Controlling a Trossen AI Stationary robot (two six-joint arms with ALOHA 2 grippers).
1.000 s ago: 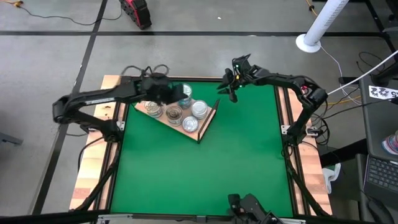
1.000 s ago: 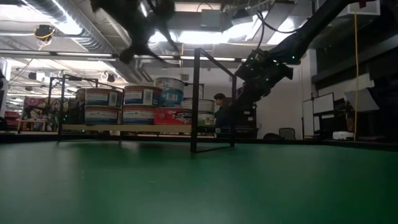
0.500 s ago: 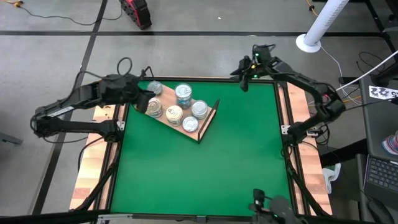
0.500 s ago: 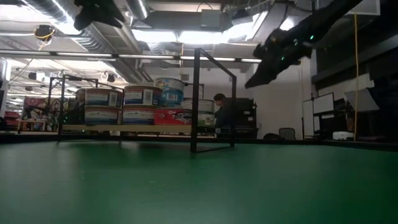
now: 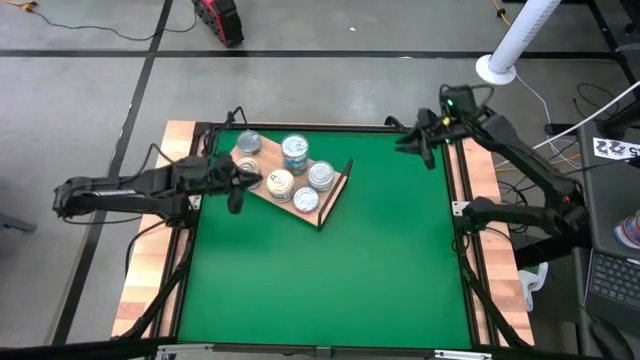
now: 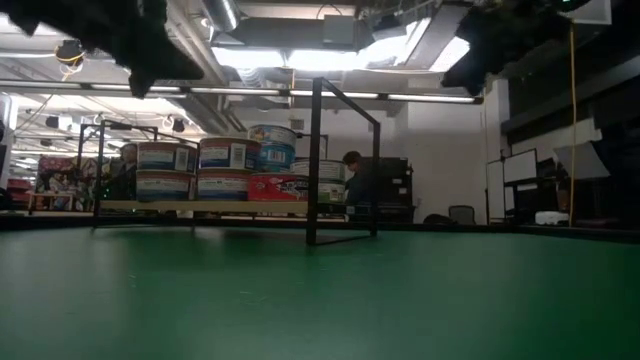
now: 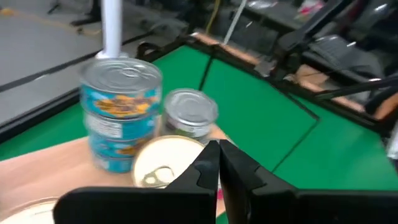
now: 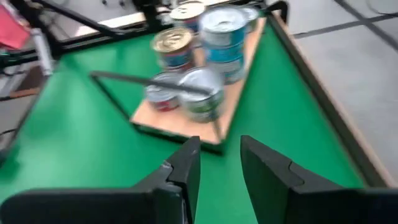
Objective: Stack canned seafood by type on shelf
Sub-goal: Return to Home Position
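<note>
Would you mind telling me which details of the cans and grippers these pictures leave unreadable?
- Label text on the canned seafood: too small in the high view, blurred in both wrist views.
- Stack heights: the high view shows tops only; in the low view, front stacks on the shelf hide any behind.
- Left gripper and right gripper: in the low view, dark shapes cut off by the top edge.

The tabletop (image 5: 330,280) is brightly and evenly lit from overhead in the high view, and only soft, short shadows are cast on it. In the low view the scene is dim and backlit. Glare is thrown by the ceiling lights (image 6: 330,58), the arms (image 6: 140,45) are reduced to black silhouettes, and the cans (image 6: 225,170) are faintly lit. In the wrist views, pale reflections are carried on the can lids (image 7: 121,74).
</note>
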